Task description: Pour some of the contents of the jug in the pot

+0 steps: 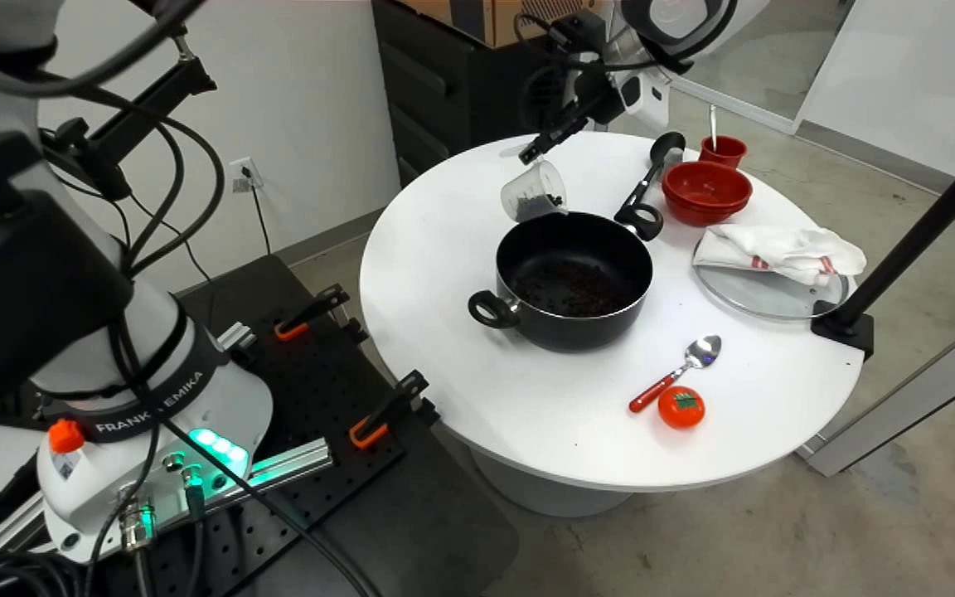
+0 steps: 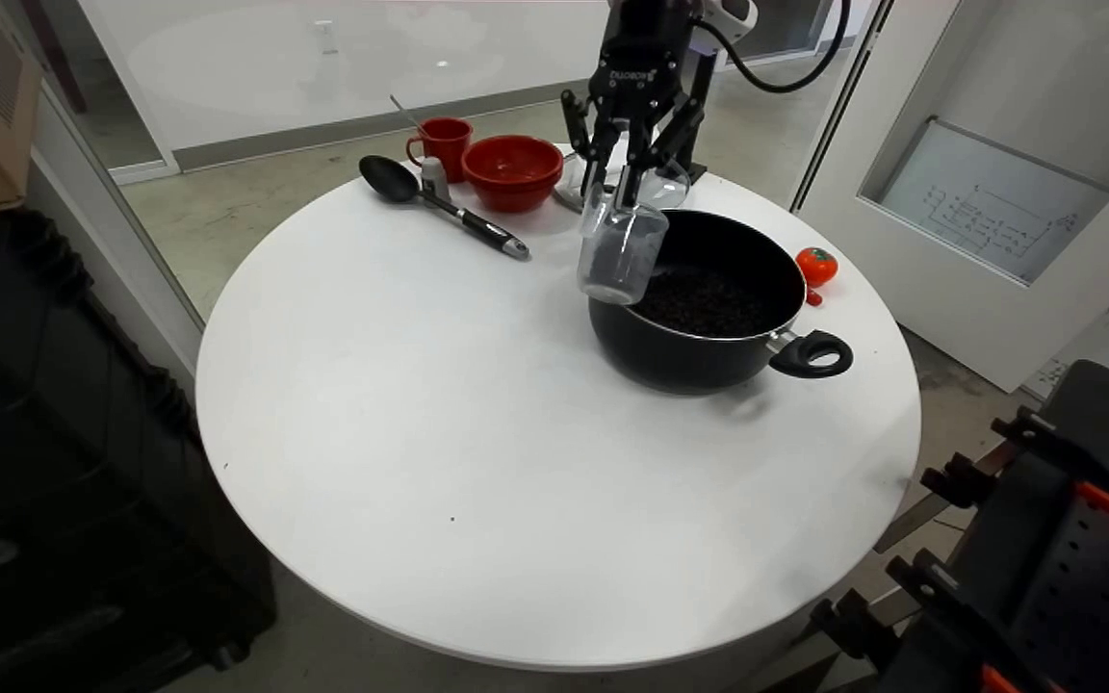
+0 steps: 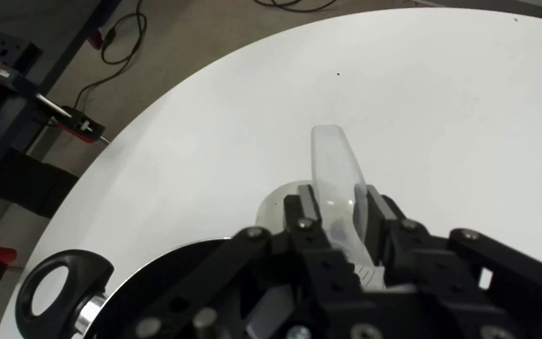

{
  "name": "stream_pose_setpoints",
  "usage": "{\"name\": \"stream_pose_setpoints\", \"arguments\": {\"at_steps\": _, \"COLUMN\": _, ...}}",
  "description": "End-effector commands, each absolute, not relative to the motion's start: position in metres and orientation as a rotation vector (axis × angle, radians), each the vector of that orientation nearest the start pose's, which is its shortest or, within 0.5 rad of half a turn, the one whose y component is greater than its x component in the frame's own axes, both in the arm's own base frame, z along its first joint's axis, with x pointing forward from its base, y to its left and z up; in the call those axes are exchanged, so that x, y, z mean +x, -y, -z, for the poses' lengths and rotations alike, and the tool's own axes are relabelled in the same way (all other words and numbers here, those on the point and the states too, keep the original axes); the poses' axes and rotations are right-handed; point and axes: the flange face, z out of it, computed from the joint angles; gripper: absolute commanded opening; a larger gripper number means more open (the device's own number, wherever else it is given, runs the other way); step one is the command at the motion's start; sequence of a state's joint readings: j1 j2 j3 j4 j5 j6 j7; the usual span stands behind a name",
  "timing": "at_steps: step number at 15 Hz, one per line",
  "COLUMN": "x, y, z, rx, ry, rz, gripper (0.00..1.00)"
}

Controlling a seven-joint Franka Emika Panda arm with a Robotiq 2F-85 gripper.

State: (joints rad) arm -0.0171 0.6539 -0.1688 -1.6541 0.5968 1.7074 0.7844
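The jug is a clear plastic measuring jug (image 1: 532,189), also in an exterior view (image 2: 620,258). It is tilted at the pot's rim, with dark bits inside near its low side. My gripper (image 2: 609,195) is shut on the jug's handle. In the wrist view the handle (image 3: 331,153) stands between the fingers (image 3: 339,202), and much of the jug's body is hidden behind them. The wide black pot (image 1: 581,330) stands on the table in both exterior views (image 2: 684,361), with dark bits on its bottom. One pot handle (image 3: 100,275) shows in the wrist view.
Red bowls (image 1: 705,191), a red mug (image 1: 724,153) and a black ladle-like spoon (image 1: 643,182) lie beyond the pot on the round white table (image 1: 444,332). A glass lid (image 1: 763,298) with a white cloth (image 1: 780,249), a spoon (image 1: 701,352) and a tomato (image 1: 681,408) are nearby.
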Motion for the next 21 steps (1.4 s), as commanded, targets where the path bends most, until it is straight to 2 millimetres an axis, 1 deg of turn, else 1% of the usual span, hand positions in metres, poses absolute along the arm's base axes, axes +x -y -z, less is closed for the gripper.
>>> {"name": "stream_pose_setpoints", "arguments": {"at_steps": 1, "x": 0.592, "y": 0.026, "z": -0.225, "rx": -2.355, "ry": -1.478, "rz": -0.803, "gripper": 0.07}}
{"name": "stream_pose_setpoints", "arguments": {"at_steps": 4, "x": 0.576, "y": -0.003, "z": -0.243, "rx": -2.405, "ry": -1.378, "rz": -0.651, "gripper": 0.07}}
{"name": "stream_pose_setpoints", "arguments": {"at_steps": 6, "x": 0.565, "y": -0.025, "z": -0.261, "rx": -2.428, "ry": -1.295, "rz": -0.546, "gripper": 0.07}}
{"name": "stream_pose_setpoints", "arguments": {"at_steps": 9, "x": 0.543, "y": -0.062, "z": -0.289, "rx": -2.485, "ry": -1.154, "rz": -0.389, "gripper": 0.07}}
{"name": "stream_pose_setpoints", "arguments": {"at_steps": 11, "x": 0.525, "y": -0.087, "z": -0.295, "rx": -2.556, "ry": -1.056, "rz": -0.293, "gripper": 0.07}}
{"name": "stream_pose_setpoints", "arguments": {"at_steps": 13, "x": 0.501, "y": -0.108, "z": -0.284, "rx": -2.635, "ry": -0.961, "rz": -0.207, "gripper": 0.07}}
{"name": "stream_pose_setpoints", "arguments": {"at_steps": 16, "x": 0.463, "y": -0.133, "z": -0.246, "rx": -2.74, "ry": -0.815, "rz": -0.085, "gripper": 0.07}}
{"name": "stream_pose_setpoints", "arguments": {"at_steps": 19, "x": 0.432, "y": -0.145, "z": -0.211, "rx": -2.822, "ry": -0.666, "rz": 0.052, "gripper": 0.07}}
{"name": "stream_pose_setpoints", "arguments": {"at_steps": 21, "x": 0.42, "y": -0.15, "z": -0.198, "rx": -2.861, "ry": -0.569, "rz": 0.165, "gripper": 0.07}}
